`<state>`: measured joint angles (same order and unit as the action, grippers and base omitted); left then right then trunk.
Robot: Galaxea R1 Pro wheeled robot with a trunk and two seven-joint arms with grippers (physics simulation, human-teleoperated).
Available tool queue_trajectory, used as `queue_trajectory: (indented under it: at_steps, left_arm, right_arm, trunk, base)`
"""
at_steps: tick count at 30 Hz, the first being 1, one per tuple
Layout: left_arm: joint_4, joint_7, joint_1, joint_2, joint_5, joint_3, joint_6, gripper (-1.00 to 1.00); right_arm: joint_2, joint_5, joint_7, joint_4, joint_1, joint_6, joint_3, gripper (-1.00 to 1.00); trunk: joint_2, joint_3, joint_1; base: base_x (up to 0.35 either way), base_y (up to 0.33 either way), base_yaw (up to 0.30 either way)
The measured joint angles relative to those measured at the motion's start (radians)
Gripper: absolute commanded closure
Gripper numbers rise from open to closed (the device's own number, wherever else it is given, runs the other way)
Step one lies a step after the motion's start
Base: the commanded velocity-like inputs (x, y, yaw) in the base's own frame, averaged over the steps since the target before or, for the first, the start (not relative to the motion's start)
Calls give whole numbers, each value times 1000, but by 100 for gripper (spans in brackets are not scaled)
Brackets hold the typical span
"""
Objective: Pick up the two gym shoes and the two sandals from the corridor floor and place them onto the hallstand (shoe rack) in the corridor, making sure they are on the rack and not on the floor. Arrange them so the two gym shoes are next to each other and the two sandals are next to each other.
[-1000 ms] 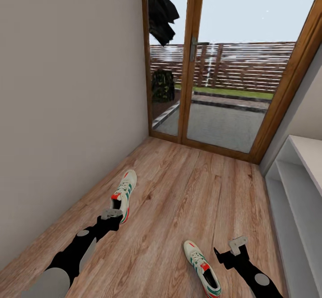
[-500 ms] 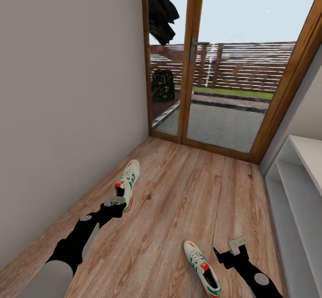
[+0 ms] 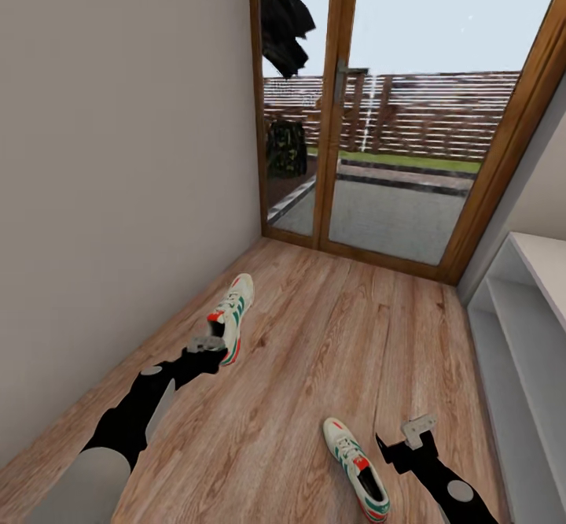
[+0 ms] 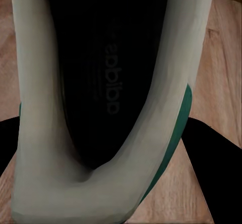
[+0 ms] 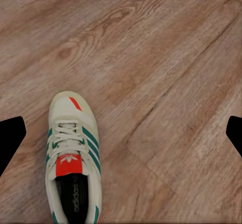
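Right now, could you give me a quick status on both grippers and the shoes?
Left gripper shut on far gym shoe, heel gripped. Right gripper open, beside near gym shoe on corridor floor. Hallstand to the right.

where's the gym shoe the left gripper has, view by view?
Head view: the held gym shoe is left of centre, heel at the left gripper.
Left wrist view: its dark opening and cream collar sit close up.
Right wrist view: not this shoe; the other gym shoe.
Shared landmark: the corridor floor.

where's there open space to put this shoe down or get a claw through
Free: the hallstand shelves at the right, and the floor between the two gym shoes. Crowded: by the left claw at the far shoe, and between the near shoe and the right claw.
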<state>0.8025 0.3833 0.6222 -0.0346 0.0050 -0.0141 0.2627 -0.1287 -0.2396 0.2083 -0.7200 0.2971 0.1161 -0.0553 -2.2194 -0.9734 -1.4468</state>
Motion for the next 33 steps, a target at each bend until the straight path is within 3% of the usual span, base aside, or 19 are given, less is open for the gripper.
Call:
queue_trajectory:
  at_steps: [4,18,25,33]
  left_arm:
    - [1,8,9,-1,-1,0,34,100]
    - [0,9,30,2,-2,1,43,100]
    - [0,11,41,2,-2,52,47,100]
    - [5,11,64,2,1,65,83,100]
  right_arm:
    - [-1,0,0,-4,0,-16,0,-100]
    - [-1,2,1,-8,0,-30,-1,-100]
    - [-2,0,80,-11,1,-48,0,-100]
    - [-9,-4,182,-137,62,-225,-1,-100]
  trunk:
    - [-28,-17,-15]
    - [-126,-83,-69]
    - [-140,-94,-77]
    - [-140,-94,-77]
  base:
    - [0,0,0]
    - [0,0,0]
    - [0,0,0]
    - [0,0,0]
